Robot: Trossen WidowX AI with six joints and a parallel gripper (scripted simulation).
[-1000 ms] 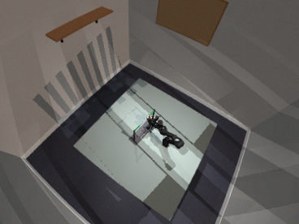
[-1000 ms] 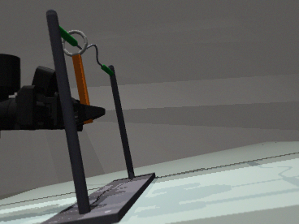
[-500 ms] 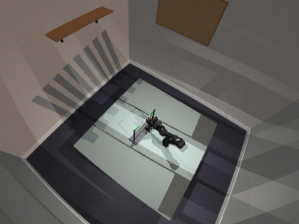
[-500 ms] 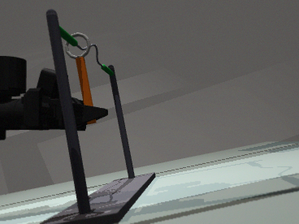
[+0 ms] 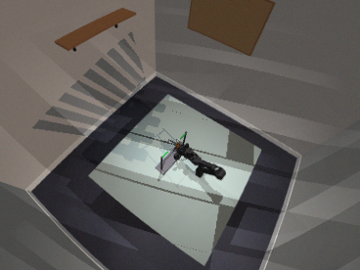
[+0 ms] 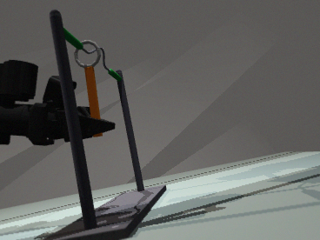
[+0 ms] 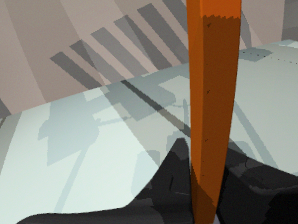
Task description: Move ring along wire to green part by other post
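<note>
A grey ring with an orange handle hangs around the wire, just past the green part next to the near post. The thin grey wire curves on to the green part at the far post. My gripper is shut on the lower end of the orange handle and holds it upright. In the overhead view the arm reaches to the stand, and the handle shows only as a small orange spot.
The posts stand on a dark base plate on a pale table. A wooden shelf and a brown board hang on the walls, far off.
</note>
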